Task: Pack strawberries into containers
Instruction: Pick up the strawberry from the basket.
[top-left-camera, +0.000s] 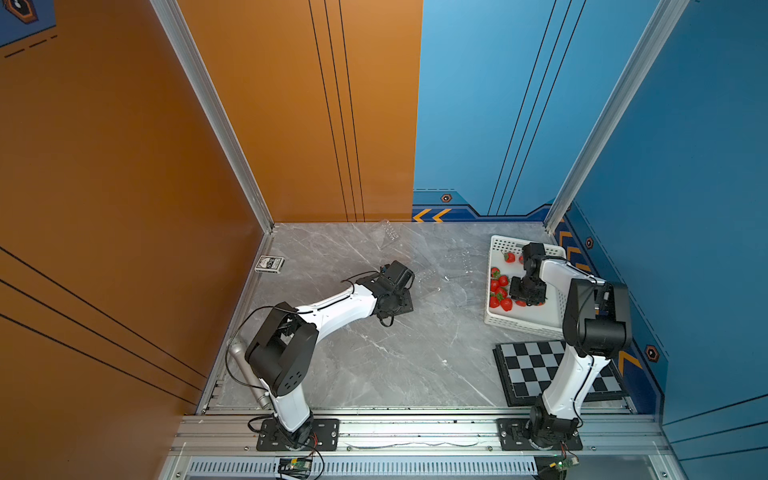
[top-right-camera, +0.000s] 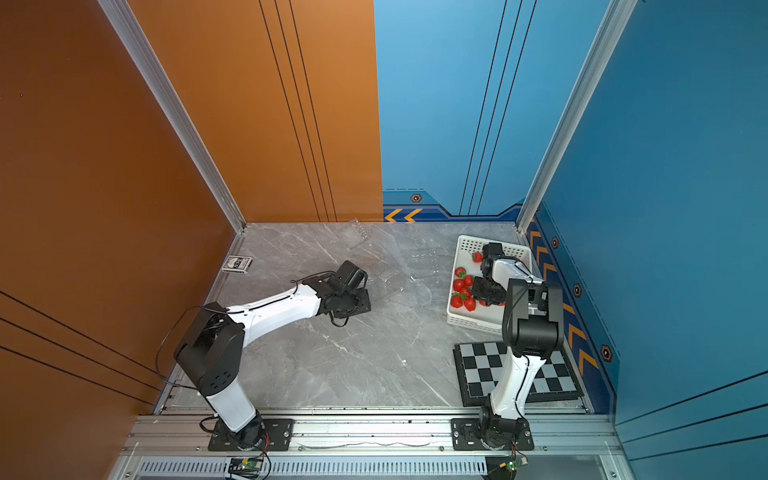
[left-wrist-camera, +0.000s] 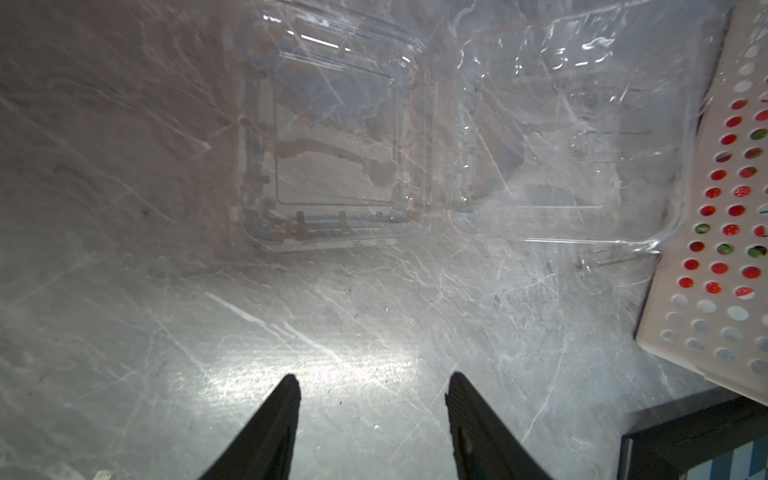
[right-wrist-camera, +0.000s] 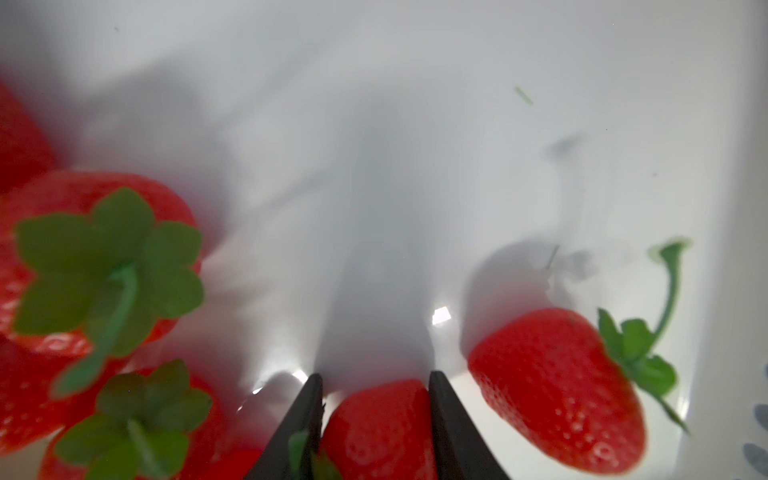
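Pinching a glossy red seeded strawberry (right-wrist-camera: 374, 432), right gripper (right-wrist-camera: 375, 376) in white basket (right-wrist-camera: 415, 124), left gripper (left-wrist-camera: 373, 376) spread, empty.

At right of frame, the right jaws reached down into the white basket (top-right-camera: 469, 326), among red strawberries (top-right-camera: 462, 291). Mid-frame, the left jaws were over the grey bench (top-right-camera: 374, 365). A clear container (top-right-camera: 357, 235) lay near the bench's upper edge, a checkerboard (top-right-camera: 478, 368) lower right, a card box (top-right-camera: 237, 264) at left
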